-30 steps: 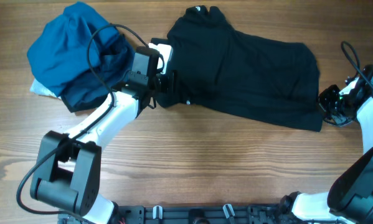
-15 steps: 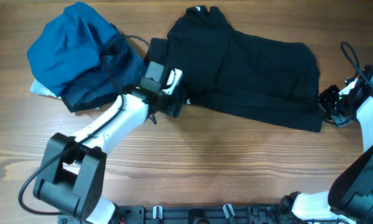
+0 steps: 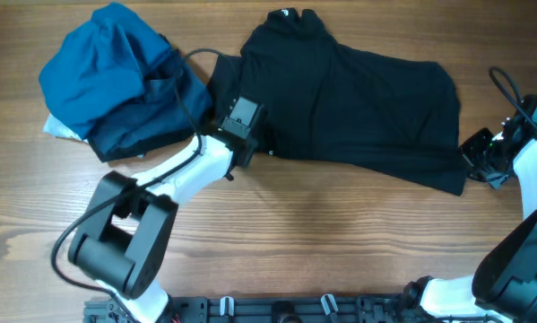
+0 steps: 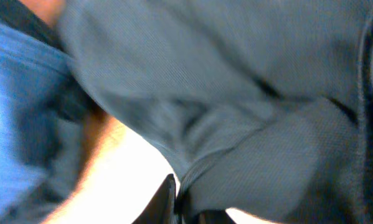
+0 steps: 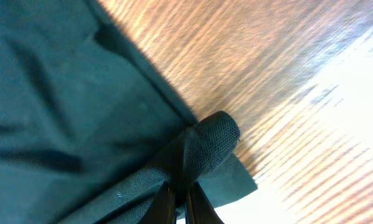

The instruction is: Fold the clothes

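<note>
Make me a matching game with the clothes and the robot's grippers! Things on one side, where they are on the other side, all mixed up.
Things:
1. black fabric shirt
2. crumpled blue fabric clothes pile
3. left gripper
4. right gripper

Places:
A. pinching the shirt's right near corner
B. bunched up at the far left of the brown wooden table
C. spread out across the middle of the table
D. at the shirt's left edge

Pairs: 1-C, 2-B, 3-D, 4-A.
</note>
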Motion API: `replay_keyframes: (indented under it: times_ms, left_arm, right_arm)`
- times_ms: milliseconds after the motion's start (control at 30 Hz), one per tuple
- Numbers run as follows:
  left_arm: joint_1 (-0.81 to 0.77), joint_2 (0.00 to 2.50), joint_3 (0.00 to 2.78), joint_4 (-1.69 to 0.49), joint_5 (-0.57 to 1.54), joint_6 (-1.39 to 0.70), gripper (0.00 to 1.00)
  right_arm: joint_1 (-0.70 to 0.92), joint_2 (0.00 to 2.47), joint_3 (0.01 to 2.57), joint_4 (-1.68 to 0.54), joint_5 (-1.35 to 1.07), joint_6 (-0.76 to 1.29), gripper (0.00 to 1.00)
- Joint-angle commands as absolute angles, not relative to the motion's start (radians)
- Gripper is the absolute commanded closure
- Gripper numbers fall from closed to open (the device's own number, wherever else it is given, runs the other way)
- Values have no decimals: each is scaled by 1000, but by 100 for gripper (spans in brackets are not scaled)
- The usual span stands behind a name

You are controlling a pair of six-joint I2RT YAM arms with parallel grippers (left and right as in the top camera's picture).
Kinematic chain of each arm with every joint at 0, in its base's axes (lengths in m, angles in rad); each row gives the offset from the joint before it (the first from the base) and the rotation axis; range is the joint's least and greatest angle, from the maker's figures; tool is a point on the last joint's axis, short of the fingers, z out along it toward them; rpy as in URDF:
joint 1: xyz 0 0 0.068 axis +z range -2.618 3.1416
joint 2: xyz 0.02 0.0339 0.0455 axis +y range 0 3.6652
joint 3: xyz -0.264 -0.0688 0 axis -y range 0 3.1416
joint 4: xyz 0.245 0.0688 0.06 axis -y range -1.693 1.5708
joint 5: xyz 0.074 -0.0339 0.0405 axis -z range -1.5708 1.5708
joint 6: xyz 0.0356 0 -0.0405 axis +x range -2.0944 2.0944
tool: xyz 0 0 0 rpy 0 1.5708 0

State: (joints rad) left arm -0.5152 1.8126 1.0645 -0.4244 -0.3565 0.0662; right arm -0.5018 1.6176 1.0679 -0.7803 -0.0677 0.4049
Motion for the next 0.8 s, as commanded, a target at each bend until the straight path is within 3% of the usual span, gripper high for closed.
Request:
replay_keyframes:
  times_ms: [0,233,300,500,633,700,733,767]
  left_arm:
    - [-495,1760,1095,-387,-404,73,89]
    - [-432,1772,1095,-253,-340,75,88]
    - [-424,1762,1104,-313,-291,75,85]
    - [-504,1725,1109,-509,-77,75,59]
    - [-508,1784,1100,-497,-39,74,39]
    - [-508,1836,1098,-459,-8,75,43]
    - [-508,1854,1098,-447,-4,75,51]
    - [-508,1873,1098,-430,-8,75,69]
  right_arm:
    - [-505,1631,1086,-790,84,428,96]
    - [-505,1631,1086,-788,77,429,96]
    - [-505,1631,1086,-789,67,429,96]
    - [-505,1631,1086,-790,53,428,95]
    - [-505,1631,1086,-789,52,429,95]
    - [-505,1631,1086,-789,52,429,96]
    - [-505,1631,1086,-789,52,429,95]
    - [-505,1631,1086,-790,52,429,95]
